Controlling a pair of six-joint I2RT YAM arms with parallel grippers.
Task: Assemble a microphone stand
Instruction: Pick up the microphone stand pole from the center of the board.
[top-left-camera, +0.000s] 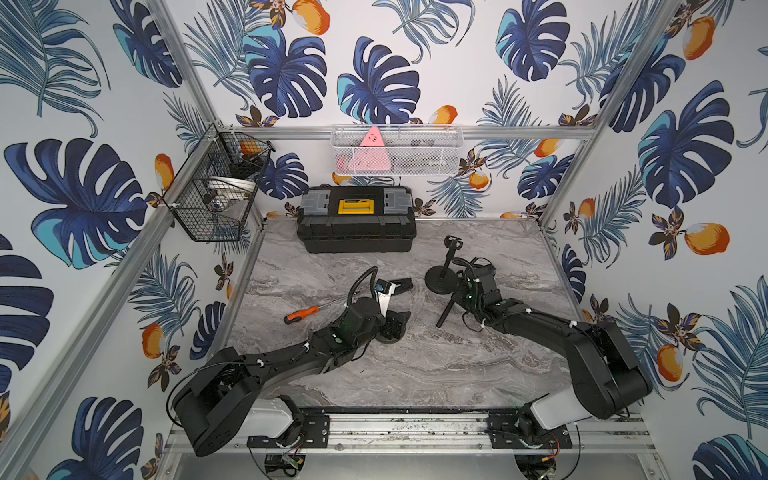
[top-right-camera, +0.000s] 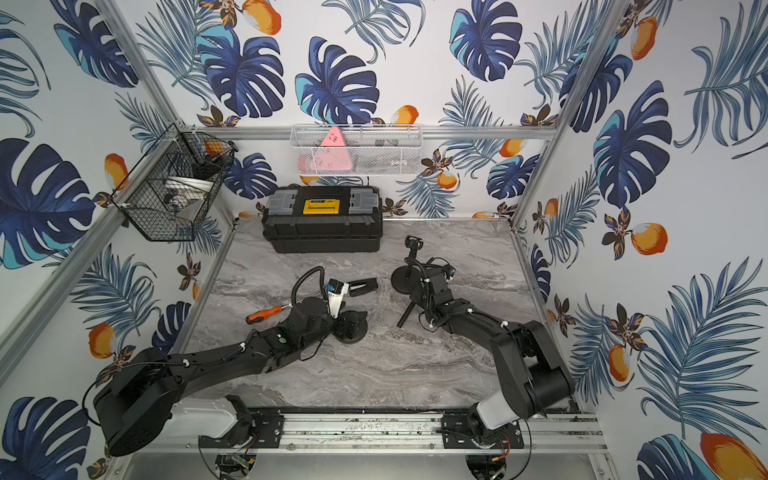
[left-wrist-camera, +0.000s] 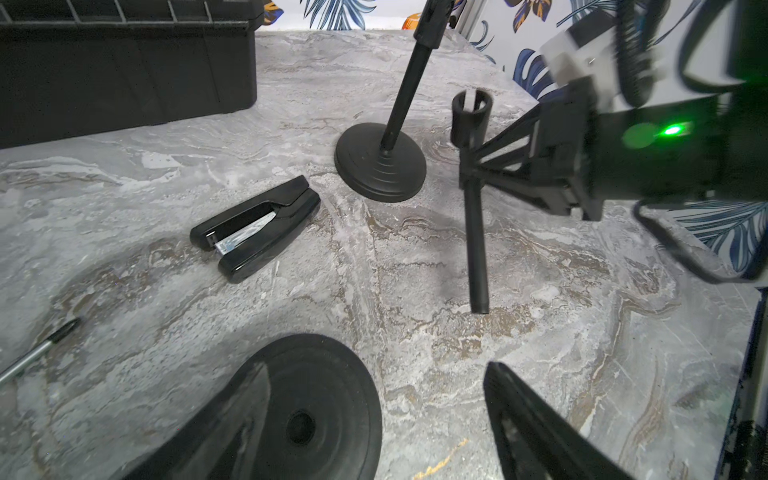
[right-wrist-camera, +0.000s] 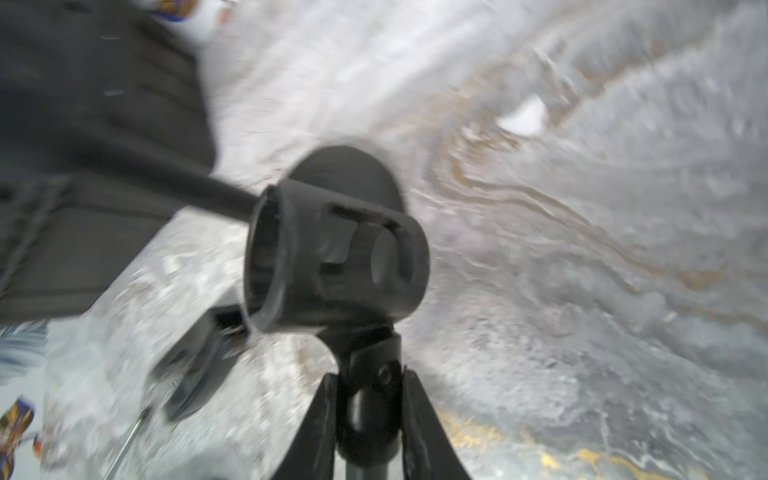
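Note:
A loose round black base (left-wrist-camera: 316, 415) lies flat on the marble table (top-left-camera: 415, 365), its centre hole facing up; it shows in both top views (top-left-camera: 390, 338) (top-right-camera: 351, 337). My left gripper (left-wrist-camera: 376, 368) (top-left-camera: 395, 324) hangs open just over it, one finger above the disc, the other beside it. My right gripper (right-wrist-camera: 368, 415) (top-left-camera: 459, 297) is shut on a black stand pole (left-wrist-camera: 476, 249) just under its mic clip (right-wrist-camera: 336, 257) (left-wrist-camera: 471, 112). The pole slants down, its lower end near the table (top-left-camera: 441, 323).
A second stand with its own base (top-left-camera: 441, 282) and clip (top-left-camera: 453, 241) stands upright beside the right gripper. A black stapler (left-wrist-camera: 257, 226), an orange screwdriver (top-left-camera: 301, 313) and a black toolbox (top-left-camera: 355, 224) lie around. Wire baskets (top-left-camera: 216, 195) (top-left-camera: 395, 149) hang on the walls.

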